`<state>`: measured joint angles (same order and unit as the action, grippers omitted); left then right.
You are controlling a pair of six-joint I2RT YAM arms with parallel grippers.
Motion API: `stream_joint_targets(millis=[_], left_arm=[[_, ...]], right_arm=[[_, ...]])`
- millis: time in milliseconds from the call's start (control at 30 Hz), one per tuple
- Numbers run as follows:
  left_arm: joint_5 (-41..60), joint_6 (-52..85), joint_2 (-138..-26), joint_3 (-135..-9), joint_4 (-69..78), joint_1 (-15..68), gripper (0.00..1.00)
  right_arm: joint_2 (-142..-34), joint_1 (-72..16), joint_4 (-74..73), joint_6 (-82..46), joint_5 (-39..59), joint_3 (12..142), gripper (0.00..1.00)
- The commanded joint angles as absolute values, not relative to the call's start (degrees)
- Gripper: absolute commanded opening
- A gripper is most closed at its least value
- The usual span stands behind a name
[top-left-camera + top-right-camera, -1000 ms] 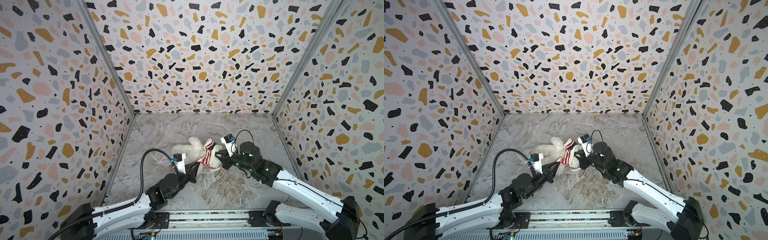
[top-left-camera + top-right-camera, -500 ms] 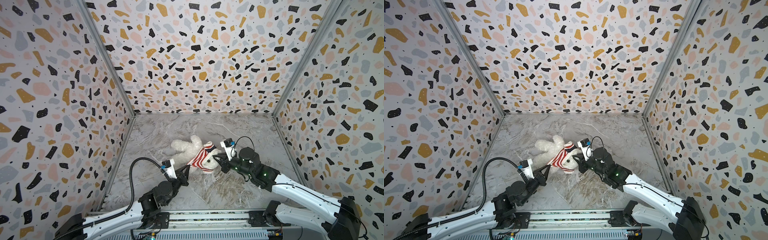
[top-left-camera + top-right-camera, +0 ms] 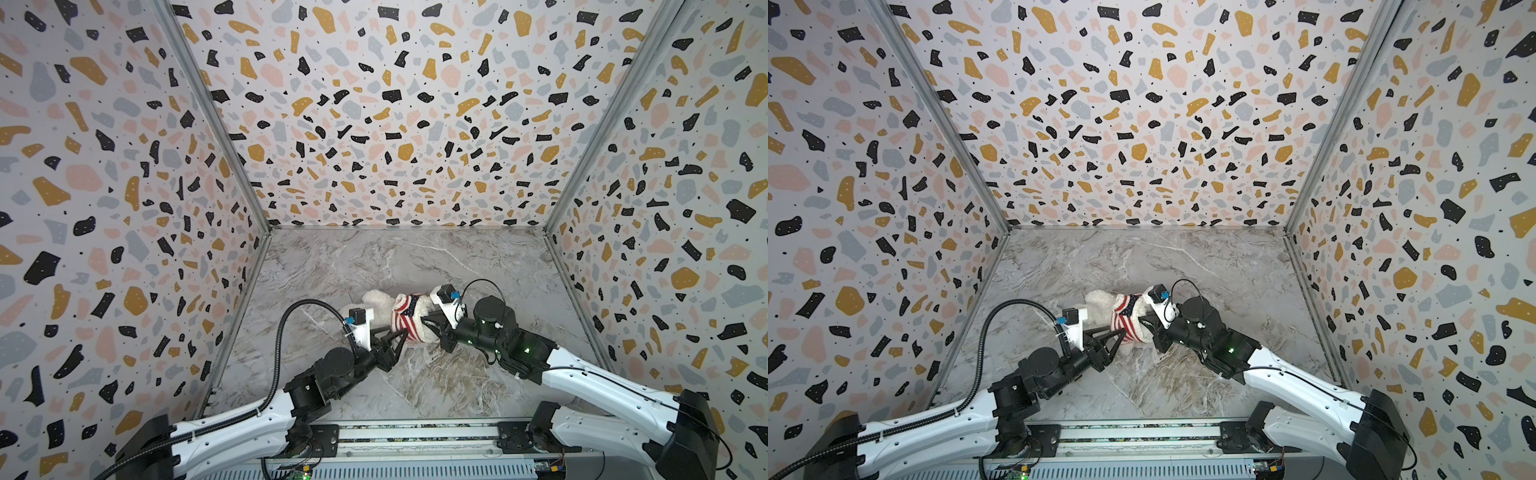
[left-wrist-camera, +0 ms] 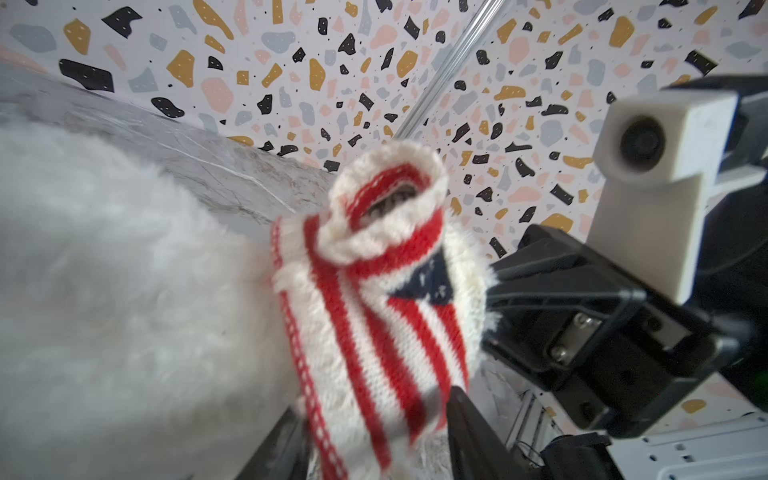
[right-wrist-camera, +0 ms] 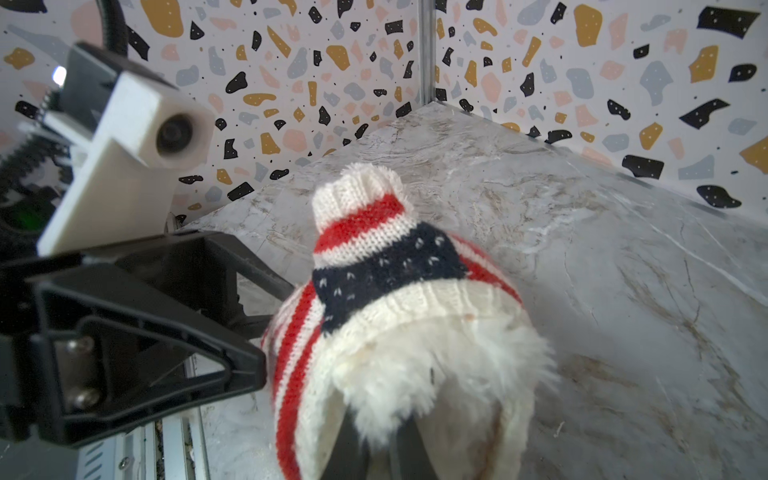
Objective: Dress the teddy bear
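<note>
Teddy bear [image 3: 376,301] — striped top [image 3: 405,318] only half on.
Left tool [image 4: 374,424] apart at the hem, right tool [image 5: 380,451] clamped on head fur — hem to be gripped, drawn toward 10 o'clock.

We face a back wall [image 3: 395,124], a left wall [image 3: 104,208] and a right wall [image 3: 685,208], all white and scattered with terrazzo chips in black, ochre, pink and grey-blue, and joined at the two far corners by bare aluminium posts [image 3: 219,124]. Below them we find a tabletop [image 3: 415,266] printed as grey marble with white veins, turning tan toward the near edge. The light falls soft and even, leaving a pale sheen on the tabletop.
</note>
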<state>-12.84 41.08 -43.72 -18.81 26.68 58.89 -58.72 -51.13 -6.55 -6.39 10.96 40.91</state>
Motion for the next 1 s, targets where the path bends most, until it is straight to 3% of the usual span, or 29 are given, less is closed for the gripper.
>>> stream_joint_targets(millis=[0, 233, 633, 733, 967], left_arm=[[-12.6, 43.7, -41.2, -22.9, 20.2, 58.0, 0.55], [-12.9, 49.4, -35.7, -22.9, 14.8, 54.9, 0.43], [-9.2, 48.4, -40.7, -24.5, 17.8, 53.3, 0.28], [-7.1, 48.4, -41.1, -24.2, 20.9, 53.3, 0.29], [-4.3, 49.0, -41.0, -24.0, 24.5, 53.3, 0.47]], right_arm=[[-54.7, -51.2, -14.1, 2.5, 13.3, 39.2, 0.00], [-54.6, -47.9, -18.0, 8.8, 21.2, 38.0, 0.00], [-54.6, -46.7, -19.5, 11.2, 23.9, 36.9, 0.00], [-54.8, -46.7, -19.1, 12.1, 23.6, 36.9, 0.00], [-55.0, -46.7, -18.2, 13.6, 24.0, 37.1, 0.00]])
